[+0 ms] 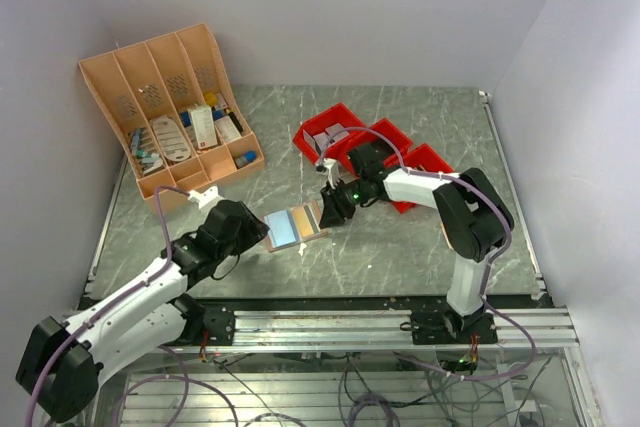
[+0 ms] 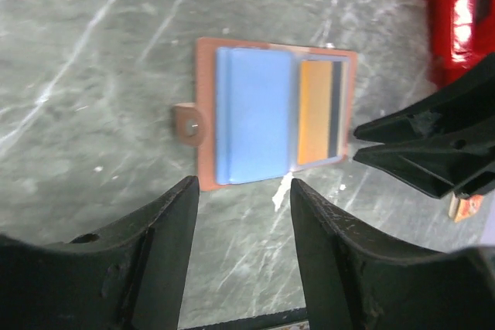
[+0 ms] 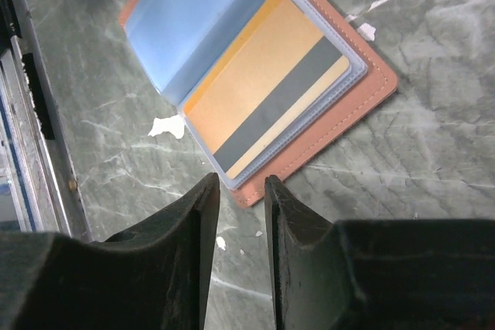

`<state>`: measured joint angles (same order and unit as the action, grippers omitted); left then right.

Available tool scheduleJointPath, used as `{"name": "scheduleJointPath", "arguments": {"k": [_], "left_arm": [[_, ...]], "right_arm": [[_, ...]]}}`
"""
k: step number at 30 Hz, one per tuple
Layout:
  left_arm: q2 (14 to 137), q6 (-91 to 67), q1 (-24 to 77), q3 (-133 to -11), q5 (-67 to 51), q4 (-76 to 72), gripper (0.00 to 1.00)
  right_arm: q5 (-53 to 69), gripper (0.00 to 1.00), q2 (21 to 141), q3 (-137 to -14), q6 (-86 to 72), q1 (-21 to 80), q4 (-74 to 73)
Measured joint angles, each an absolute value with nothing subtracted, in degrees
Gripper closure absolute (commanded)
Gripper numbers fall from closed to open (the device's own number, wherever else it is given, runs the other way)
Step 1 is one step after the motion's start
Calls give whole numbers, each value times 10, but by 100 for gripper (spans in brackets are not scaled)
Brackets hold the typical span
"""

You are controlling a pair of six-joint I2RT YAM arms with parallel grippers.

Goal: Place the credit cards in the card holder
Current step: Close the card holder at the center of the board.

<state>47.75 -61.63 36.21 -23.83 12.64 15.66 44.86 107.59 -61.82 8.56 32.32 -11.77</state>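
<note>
The holder is lying open between the grippers, an orange card sitting in its sleeve. The left gripper is still opening and the right gripper slightly parted, both empty. The next move is probably taking hold of the holder's left edge.

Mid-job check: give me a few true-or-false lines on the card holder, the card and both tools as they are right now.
1. The card holder lies open on the table. True.
2. An orange card with a grey stripe is tucked inside it. True.
3. The right tool grips that card. False: its jaws are apart and empty, at the holder's edge.
4. The card holder lies in a red bin. False: it lies on the table, apart from the red bin.
5. The left tool holds nothing. True.
</note>
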Motion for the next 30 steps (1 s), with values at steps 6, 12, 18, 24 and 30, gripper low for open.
{"name": "scheduleJointPath", "arguments": {"k": [6, 12, 18, 24, 30], "left_arm": [[505, -632, 362, -238, 167, 197, 35], [622, -611, 362, -250, 175, 187, 53], [659, -578, 362, -276, 177, 156, 64], [661, -554, 362, -305, 182, 149, 56], [697, -534, 362, -338, 193, 161, 53]], "right_arm": [[448, 66, 1089, -619, 83, 323, -118], [436, 67, 1099, -627, 75, 323, -115], [426, 66, 1103, -627, 65, 321, -108], [424, 66, 1103, -627, 64, 314, -106], [422, 66, 1103, -627, 64, 311, -106]]}}
